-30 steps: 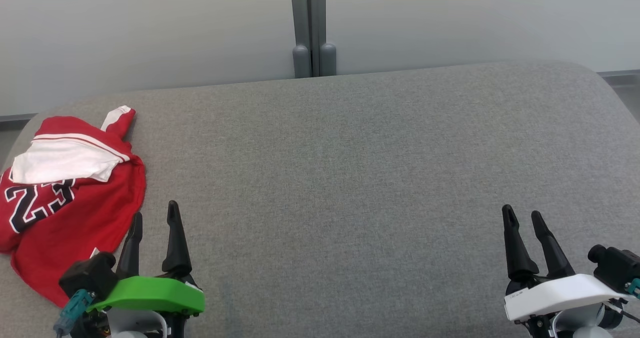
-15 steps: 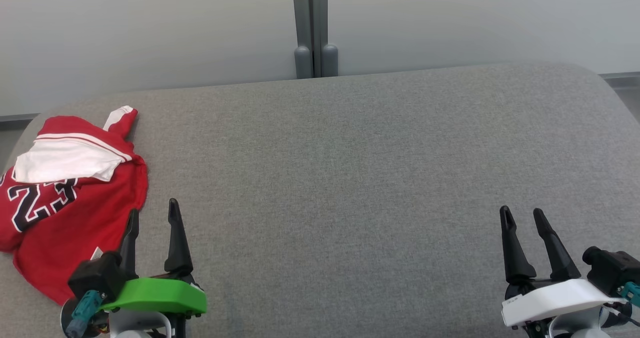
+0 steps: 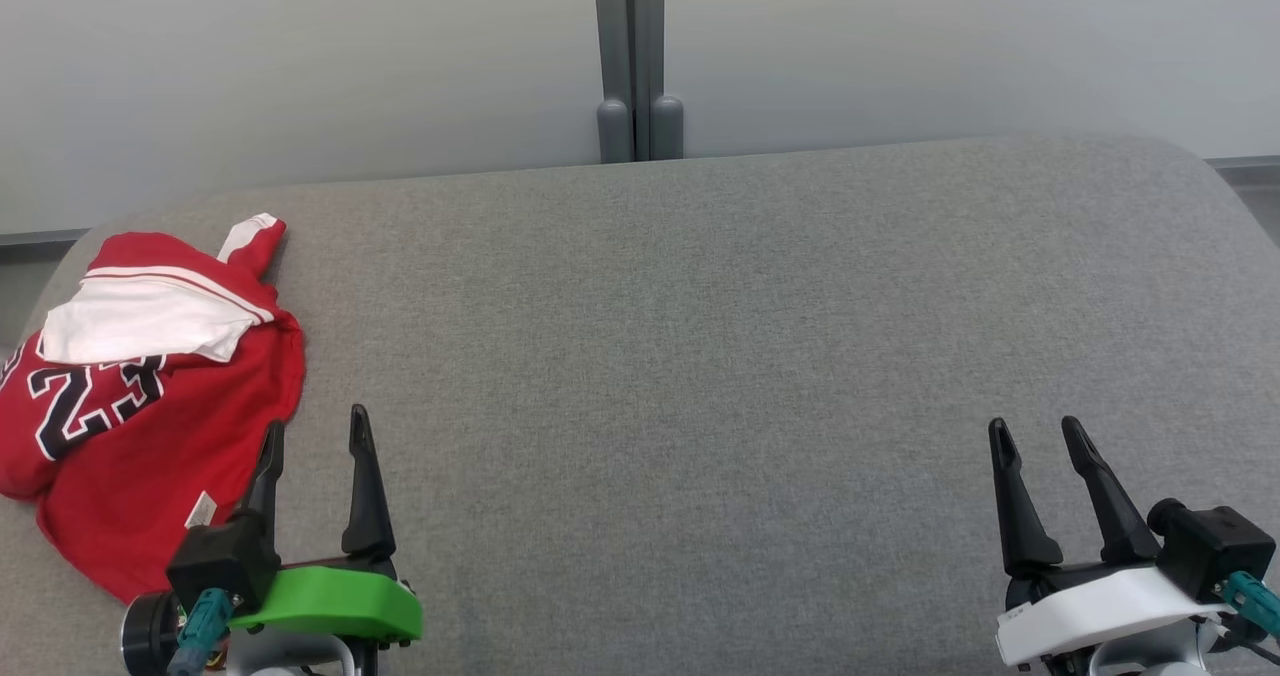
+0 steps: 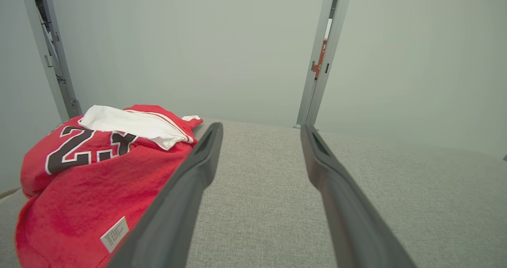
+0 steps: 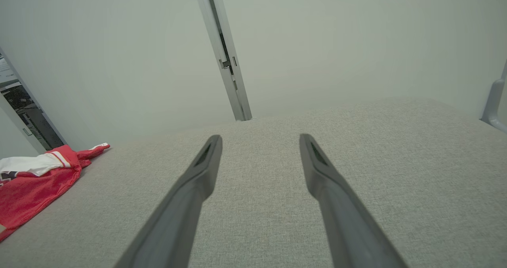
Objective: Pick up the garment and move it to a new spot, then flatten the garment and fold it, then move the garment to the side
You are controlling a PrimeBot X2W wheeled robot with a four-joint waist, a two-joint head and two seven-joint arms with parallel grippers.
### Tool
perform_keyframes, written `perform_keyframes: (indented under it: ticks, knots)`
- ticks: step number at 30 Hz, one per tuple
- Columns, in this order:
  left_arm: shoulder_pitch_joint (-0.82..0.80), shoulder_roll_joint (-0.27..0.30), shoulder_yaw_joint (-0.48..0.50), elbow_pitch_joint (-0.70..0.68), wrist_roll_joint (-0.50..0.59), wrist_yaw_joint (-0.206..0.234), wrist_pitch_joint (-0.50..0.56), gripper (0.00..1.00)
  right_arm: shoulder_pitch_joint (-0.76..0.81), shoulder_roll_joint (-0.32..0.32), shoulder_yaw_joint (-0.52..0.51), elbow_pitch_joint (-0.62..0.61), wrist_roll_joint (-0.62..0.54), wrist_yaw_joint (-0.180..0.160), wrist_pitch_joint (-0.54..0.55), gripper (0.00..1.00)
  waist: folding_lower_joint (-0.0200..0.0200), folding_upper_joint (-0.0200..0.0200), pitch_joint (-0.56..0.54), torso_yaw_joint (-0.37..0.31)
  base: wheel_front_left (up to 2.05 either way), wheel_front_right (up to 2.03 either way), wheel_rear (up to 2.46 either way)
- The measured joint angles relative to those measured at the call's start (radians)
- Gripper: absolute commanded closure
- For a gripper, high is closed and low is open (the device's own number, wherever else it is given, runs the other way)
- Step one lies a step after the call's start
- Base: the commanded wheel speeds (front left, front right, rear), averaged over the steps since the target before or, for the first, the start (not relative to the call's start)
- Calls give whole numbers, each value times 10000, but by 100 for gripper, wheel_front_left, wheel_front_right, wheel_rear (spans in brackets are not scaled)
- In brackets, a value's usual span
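The red garment [image 3: 150, 406] lies crumpled at 9 o'clock on the grey tabletop [image 3: 700, 356], with a white panel folded over its black numbers. The left pincer [image 3: 316, 421] at 7 o'clock has its fingers apart and empty, the outer one just beside the garment's edge. The right pincer [image 3: 1035, 424] at 5 o'clock is likewise spread and empty, well apart from the cloth.

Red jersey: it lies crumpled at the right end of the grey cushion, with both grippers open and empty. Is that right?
No. The head view shows the red jersey crumpled at the left end of the grey cushion, by the left gripper. It and the right gripper are indeed open and empty.
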State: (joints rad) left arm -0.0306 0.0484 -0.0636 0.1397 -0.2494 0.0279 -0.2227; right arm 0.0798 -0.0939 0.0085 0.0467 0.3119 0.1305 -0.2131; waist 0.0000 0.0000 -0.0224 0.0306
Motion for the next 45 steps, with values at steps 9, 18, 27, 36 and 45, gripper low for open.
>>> perform_keyframes:
  ticks: [9, 18, 27, 36, 45]
  knots:
    - [7, 31, -146, 65, 209, -182, 163, 0, 144, -44, -17, -211, -619, 0, 21, 0, 0, 0, -51, 105, 0, 0, 0]
    - [52, 111, -297, -380, 665, -151, 577, 0, 241, -59, -25, -466, -1170, 0, 194, 0, 0, 1, -91, 205, 0, 0, 0]
    - [203, 226, -267, -458, 807, -6, 711, 0, 366, -38, -125, -683, -1383, 2, 403, 0, 0, 0, -87, 199, 0, 0, 0]
    - [221, 259, -117, -268, 523, 44, 897, 0, 391, 25, -280, -685, -1214, 2, 489, 0, 0, 0, -87, 152, 0, 0, 0]
    - [291, 324, -155, -382, 477, 123, 1074, 0, 396, 52, -290, -663, -1198, 2, 535, 0, 0, 0, -112, 124, 0, 0, 0]
